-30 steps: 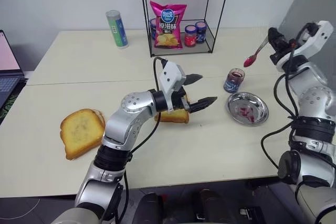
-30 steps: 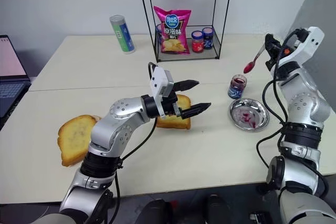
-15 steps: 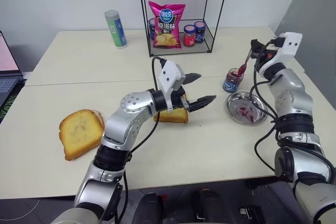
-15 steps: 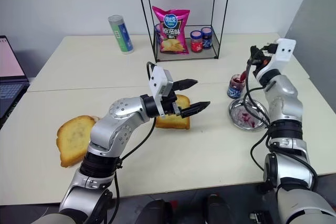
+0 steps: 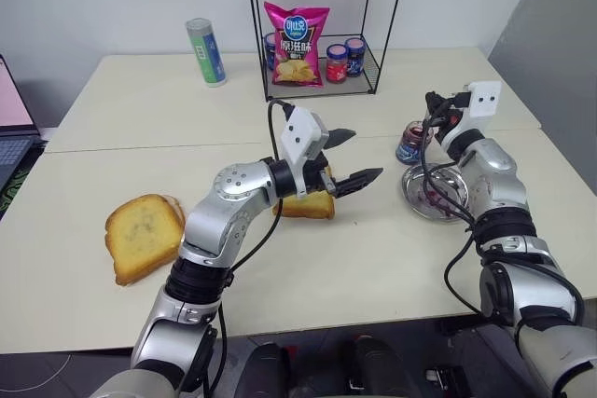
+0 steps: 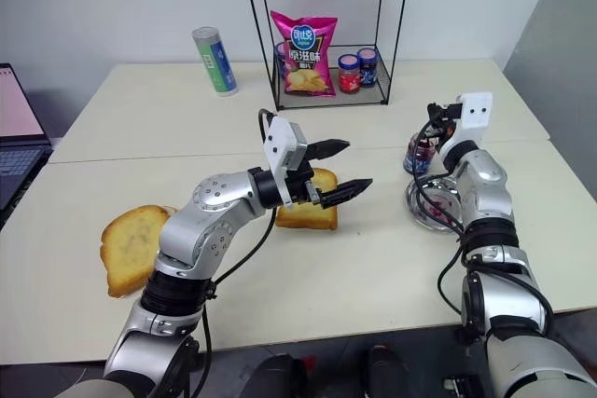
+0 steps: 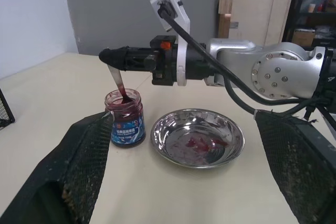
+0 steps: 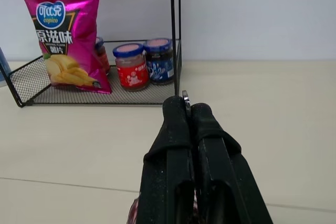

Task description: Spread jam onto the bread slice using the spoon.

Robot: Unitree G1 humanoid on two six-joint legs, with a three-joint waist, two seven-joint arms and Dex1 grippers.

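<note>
The jam jar [image 7: 125, 118], clear glass with a blue label, stands open on the table right of centre, beside a round steel dish [image 7: 157, 132] smeared with red. My right gripper [image 7: 107, 56] is shut on the spoon [image 7: 116, 81], whose thin handle slants down so the bowl dips into the jam. The bread slice [image 5: 308, 202] lies near the table's middle, partly hidden behind my left gripper [image 5: 367, 155]. That gripper hovers open well above the slice, pointing toward the jar, with nothing between its fingers [image 7: 79, 166].
A larger pale toast [image 5: 143, 235] lies at the left. At the back stands a wire rack [image 5: 373, 76] holding a pink chips bag [image 5: 297, 44] and small jars [image 5: 338, 62]. A green can [image 5: 206, 51] stands left of the rack, a laptop [image 5: 9, 137] at the table's left edge.
My right arm has come down and to the left, bringing the spoon from above the jar into the jam. The left arm has stayed where it was.
</note>
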